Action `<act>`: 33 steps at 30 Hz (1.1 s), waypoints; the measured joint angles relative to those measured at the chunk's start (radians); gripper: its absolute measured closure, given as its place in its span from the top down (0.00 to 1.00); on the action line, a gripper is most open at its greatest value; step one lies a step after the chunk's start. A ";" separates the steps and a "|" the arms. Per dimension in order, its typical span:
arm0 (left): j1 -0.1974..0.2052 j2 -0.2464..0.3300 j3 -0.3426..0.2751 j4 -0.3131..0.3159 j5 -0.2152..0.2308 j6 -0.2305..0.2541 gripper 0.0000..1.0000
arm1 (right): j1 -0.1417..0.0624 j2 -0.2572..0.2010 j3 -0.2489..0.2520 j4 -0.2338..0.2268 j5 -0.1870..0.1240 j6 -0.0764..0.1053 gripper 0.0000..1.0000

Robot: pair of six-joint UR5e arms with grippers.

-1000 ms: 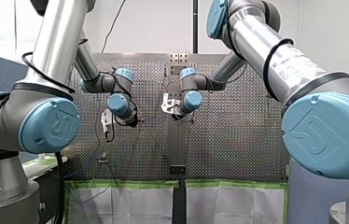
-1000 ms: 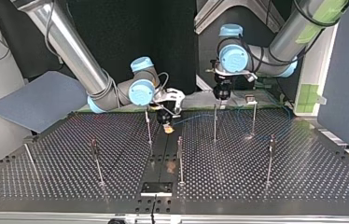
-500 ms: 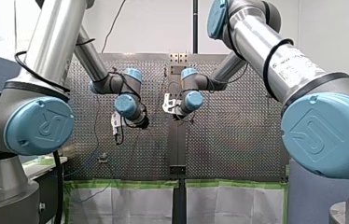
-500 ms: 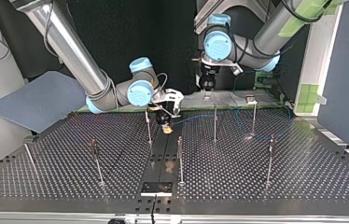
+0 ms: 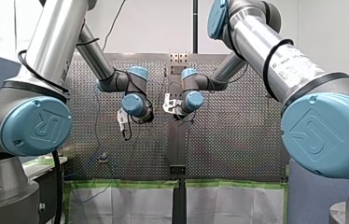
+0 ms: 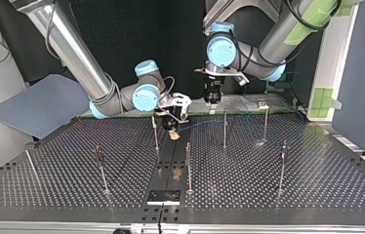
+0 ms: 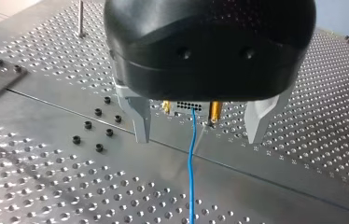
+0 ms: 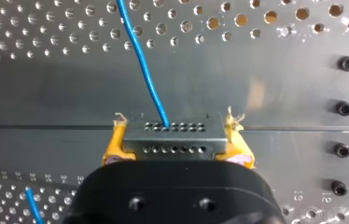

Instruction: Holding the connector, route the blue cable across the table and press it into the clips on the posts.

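My right gripper [image 8: 176, 127] is shut on the grey connector [image 8: 175, 140], with its yellow pads [image 8: 115, 140] on both ends. The blue cable [image 8: 142, 60] leaves the connector's face over the perforated table. In the top view this gripper [image 6: 173, 127] hangs low over the table's middle strip, beside a thin post [image 6: 155, 131]. The cable [image 6: 205, 122] runs from it toward the view's right. My left gripper [image 7: 198, 140] is open, with bare metal fingers [image 7: 137, 119], and faces the connector [image 7: 189, 106] from a distance. It hovers [image 6: 212, 95] above the table's far edge.
Several thin posts stand on the perforated table [image 6: 73, 185], among them ones at the middle [image 6: 188, 168], behind it [image 6: 225, 129] and at the right [image 6: 282, 168]. Loose cable loops near a far right post [image 6: 265, 124]. A grey sheet [image 6: 39, 105] lies beyond the left edge.
My left arm has swung toward the table's middle, leftward in the top view, and now sits close to my right gripper. My right arm and the connector have stayed put.
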 joint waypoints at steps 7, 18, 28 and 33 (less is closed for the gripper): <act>-0.002 -0.060 0.063 -0.005 -0.009 -0.006 1.00 | -0.004 0.000 0.000 0.000 0.000 0.000 0.00; 0.008 -0.152 0.159 0.023 -0.027 -0.019 1.00 | -0.007 0.000 0.000 -0.001 -0.011 0.000 0.00; 0.013 -0.232 0.211 0.049 -0.040 -0.029 1.00 | -0.009 0.000 0.000 -0.001 -0.014 0.000 0.00; 0.017 -0.243 0.240 0.057 -0.057 -0.031 1.00 | -0.012 0.000 0.000 -0.001 -0.015 0.000 0.00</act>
